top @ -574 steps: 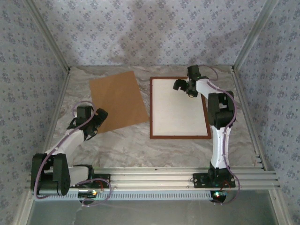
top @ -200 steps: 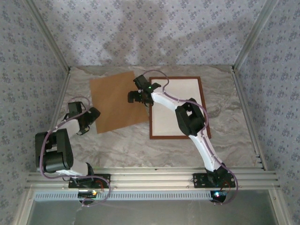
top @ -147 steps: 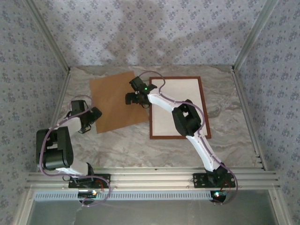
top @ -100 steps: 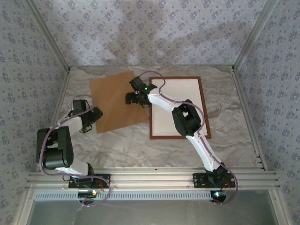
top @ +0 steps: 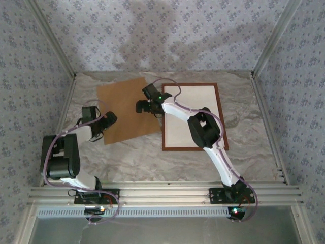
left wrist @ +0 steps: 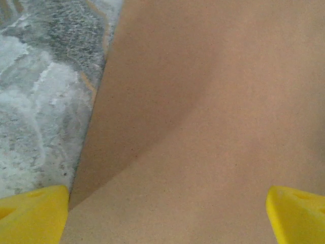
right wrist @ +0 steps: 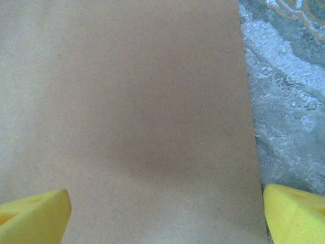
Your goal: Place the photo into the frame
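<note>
My left jaws and right jaws both stand wide apart, empty, over opposite edges of the brown board (top: pixel 124 109), placed, I judge, to lift it as the backing. The frame (top: pixel 177 149) lies flat just right of my right jaws, a pale sheet (top: pixel 177 129) inside; whether that is the photo I cannot tell.

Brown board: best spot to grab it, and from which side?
Take the board by its side edges. It lies flat and thin on the table, so it offers no face to pinch from above. The open left gripper straddles the left edge and the open right gripper straddles the right edge. Probably a finger has to work under an edge first.
</note>
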You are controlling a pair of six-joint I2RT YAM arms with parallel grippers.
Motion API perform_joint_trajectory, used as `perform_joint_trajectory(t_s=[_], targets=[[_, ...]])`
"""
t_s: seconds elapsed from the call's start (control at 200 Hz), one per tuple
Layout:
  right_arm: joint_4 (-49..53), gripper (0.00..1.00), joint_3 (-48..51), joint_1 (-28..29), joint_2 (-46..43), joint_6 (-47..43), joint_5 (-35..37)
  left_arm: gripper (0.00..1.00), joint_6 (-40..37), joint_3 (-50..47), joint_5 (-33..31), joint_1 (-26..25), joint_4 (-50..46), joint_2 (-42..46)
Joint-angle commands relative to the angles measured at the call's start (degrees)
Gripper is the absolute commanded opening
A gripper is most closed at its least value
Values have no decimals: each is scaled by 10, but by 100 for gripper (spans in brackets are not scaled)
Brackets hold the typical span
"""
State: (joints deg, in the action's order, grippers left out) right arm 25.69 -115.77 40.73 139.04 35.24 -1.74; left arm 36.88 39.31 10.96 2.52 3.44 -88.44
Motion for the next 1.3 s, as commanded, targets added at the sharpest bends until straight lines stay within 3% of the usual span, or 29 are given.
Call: perform_joint_trajectory(t_s=[0.0,0.904,1.294], targets=[[-9,97,37,22,-17,33,-82,98,10,-3,105,-19,34,-20],[-107,96,109,19,-141,44,-165,97,22,-5,139,-25,26,-21],[-127,96,212,4,-211,39,-155,97,34,20,133,-125,16,-30]])
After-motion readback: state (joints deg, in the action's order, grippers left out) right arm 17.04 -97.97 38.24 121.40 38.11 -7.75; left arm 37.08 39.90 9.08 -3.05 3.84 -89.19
